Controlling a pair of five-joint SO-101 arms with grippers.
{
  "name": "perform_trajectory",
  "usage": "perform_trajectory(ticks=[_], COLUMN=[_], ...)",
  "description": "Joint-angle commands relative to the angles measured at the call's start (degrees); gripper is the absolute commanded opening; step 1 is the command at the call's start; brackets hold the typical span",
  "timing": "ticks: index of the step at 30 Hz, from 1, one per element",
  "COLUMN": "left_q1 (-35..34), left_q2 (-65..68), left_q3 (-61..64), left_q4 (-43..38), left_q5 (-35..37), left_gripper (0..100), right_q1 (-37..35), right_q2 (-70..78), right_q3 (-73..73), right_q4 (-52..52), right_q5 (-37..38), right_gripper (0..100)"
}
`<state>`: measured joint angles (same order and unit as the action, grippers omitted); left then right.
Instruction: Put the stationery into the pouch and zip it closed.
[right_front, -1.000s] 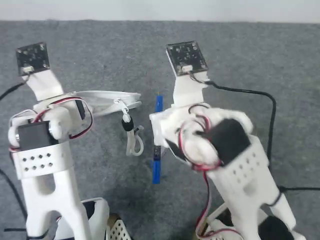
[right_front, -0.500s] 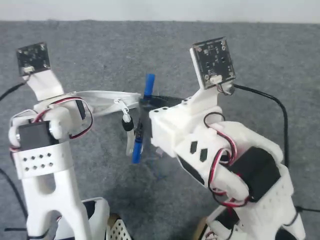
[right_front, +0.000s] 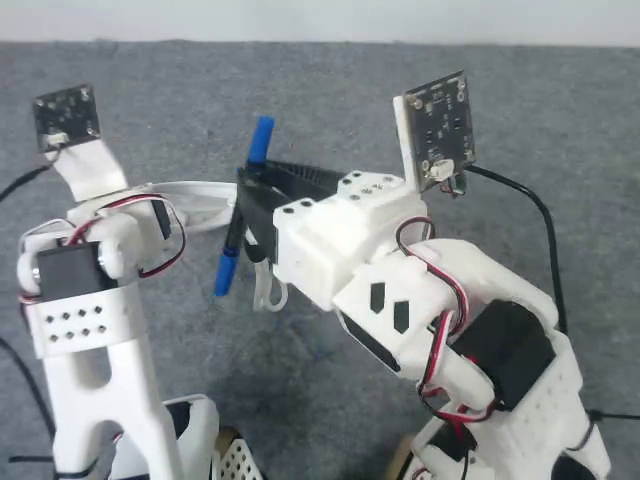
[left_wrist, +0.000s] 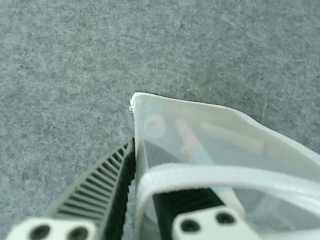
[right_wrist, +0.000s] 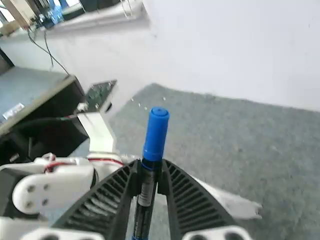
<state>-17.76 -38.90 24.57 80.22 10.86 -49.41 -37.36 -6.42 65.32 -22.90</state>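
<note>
Jaws: right gripper (right_wrist: 150, 172) clamped on a blue marker (right_wrist: 155, 129), cap up. Left gripper (left_wrist: 144, 156) pinches the clear pouch (left_wrist: 215, 130) by its rim.
Marker hangs tilted beside the pouch mouth. I'd line its lower tip up with the opening, lower it in, and release only once it's inside.

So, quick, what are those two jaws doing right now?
Left gripper: jaws closed on the pouch.
Right gripper: jaws closed on the blue marker.

The high camera looks down from above and behind onto the grey felt tabletop (right_front: 520, 110). My left wrist camera sits close above the clear plastic pouch (left_wrist: 215, 130), facing down. My right one looks nearly level past the blue marker pen (right_wrist: 152, 140) at my white left arm (right_wrist: 52, 182), shared with the high view.
</note>
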Motion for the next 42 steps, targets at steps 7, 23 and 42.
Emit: perform_trajectory(ticks=[7, 23, 42], left_q1=[-0.1, -0.1, -0.1], left_q2=[-0.5, -0.4, -0.3], left_q3=[-0.7, -0.6, -0.6], left_q4=[-2.4, -2.6, -2.6], left_q5=[1.1, 1.1, 1.1], left_gripper=[1, 1, 1], right_q1=[2.6, 4.7, 1.6], right_q2=[-1.9, -2.2, -2.2], right_q3=[3.6, 24.6, 42.1], right_q4=[-12.4, -37.4, -44.0], right_q5=[0.8, 5.7, 25.9], right_gripper=[0.6, 0.6, 2.0])
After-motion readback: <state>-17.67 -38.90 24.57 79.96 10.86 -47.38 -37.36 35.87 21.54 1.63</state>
